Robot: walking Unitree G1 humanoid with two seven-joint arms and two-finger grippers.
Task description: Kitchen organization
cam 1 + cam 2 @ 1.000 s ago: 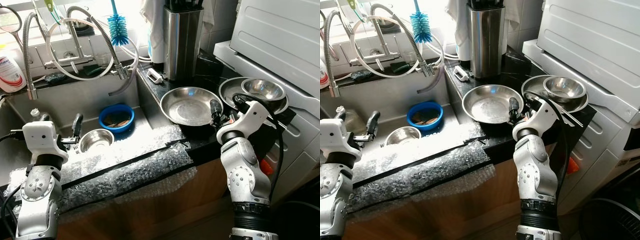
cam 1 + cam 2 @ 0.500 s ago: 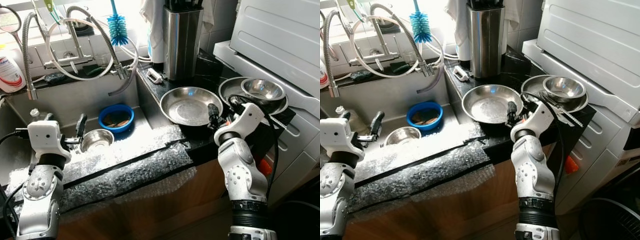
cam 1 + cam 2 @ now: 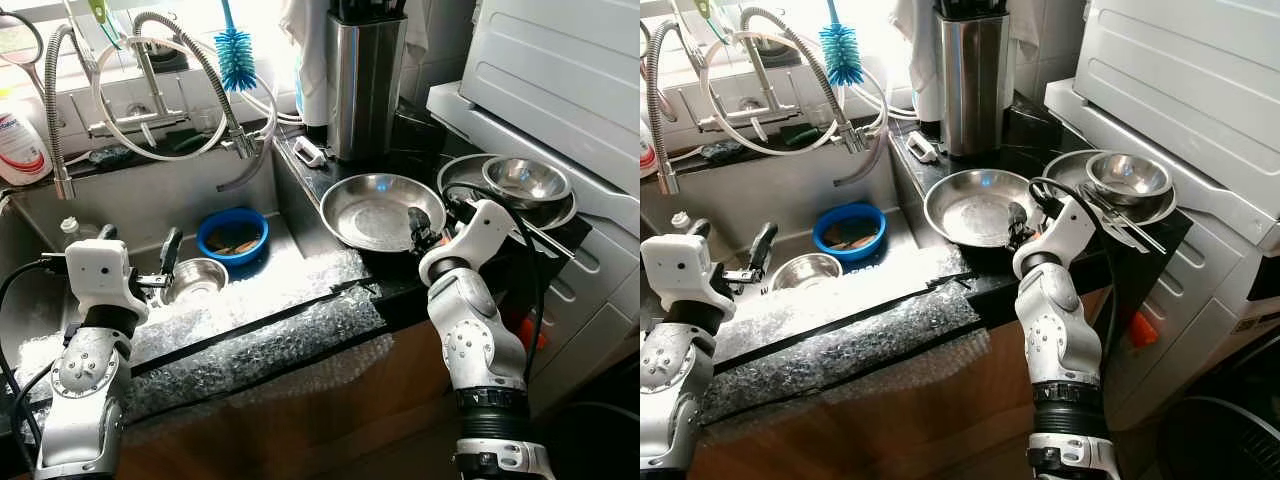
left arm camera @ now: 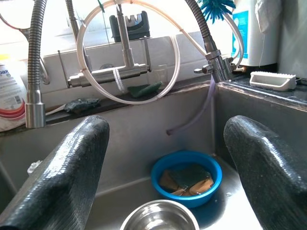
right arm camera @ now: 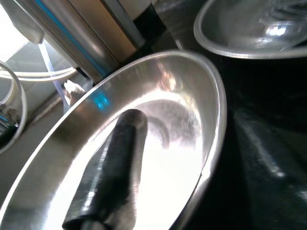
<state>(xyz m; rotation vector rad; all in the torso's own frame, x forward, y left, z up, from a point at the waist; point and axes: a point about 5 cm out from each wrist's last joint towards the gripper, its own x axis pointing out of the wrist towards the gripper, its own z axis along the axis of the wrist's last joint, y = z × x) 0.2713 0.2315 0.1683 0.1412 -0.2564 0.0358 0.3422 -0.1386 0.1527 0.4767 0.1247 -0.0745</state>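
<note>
Kitchen corner: steel sink (image 3: 120, 215) on your left, black surface (image 3: 400, 150) on your right, white appliance (image 3: 560, 60) behind it.

Largest item on the surface: wide steel pan (image 3: 375, 210), sitting at the sink-side edge. Just beyond it, toward the appliance, a plate carrying a steel bowl (image 3: 525, 178).

In the sink: blue bowl (image 3: 232, 233) holding sponges, and touching or nearly touching it, a small steel bowl (image 3: 193, 279).

Right claw (image 3: 428, 226): at the pan's near right rim. In the right wrist view one finger (image 5: 108, 172) lies inside the pan, the other outside, so the rim runs between them. Claw is parted around the rim; you cannot tell yet whether it presses. The pan's body lies ahead and to the left of this claw.

Left claw (image 3: 165, 262): spread wide, holding nothing, hovering above the sink. The small steel bowl lies directly ahead and below, between the fingers' lines.

Judgement: right arm is the one committed; closing on the rim looks like your next step.
</note>
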